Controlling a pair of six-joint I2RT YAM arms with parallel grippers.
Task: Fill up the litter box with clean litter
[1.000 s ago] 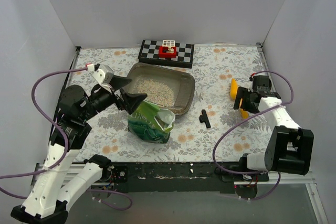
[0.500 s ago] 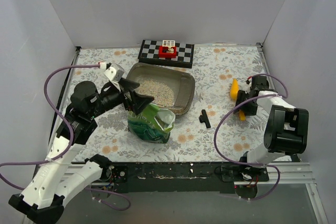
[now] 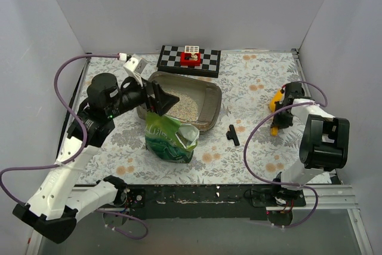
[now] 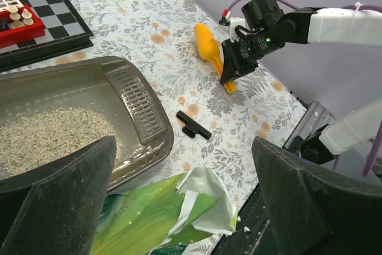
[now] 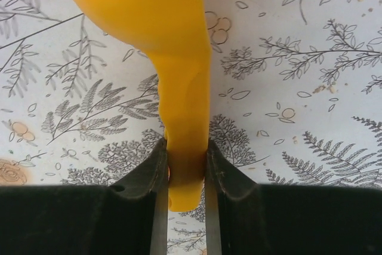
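Scoop (image 5: 156, 10) is now clamped by right end effector (image 5: 184, 153).

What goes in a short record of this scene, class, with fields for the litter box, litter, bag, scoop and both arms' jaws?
litter box: on the table, partly filled
clean litter: a layer inside the box
green bag: top open, on the near side of the box
scoop: yellow-orange, at the table's right side
left jaws: wide open, holding nothing, above the bag
right jaws: closed on the scoop's handle
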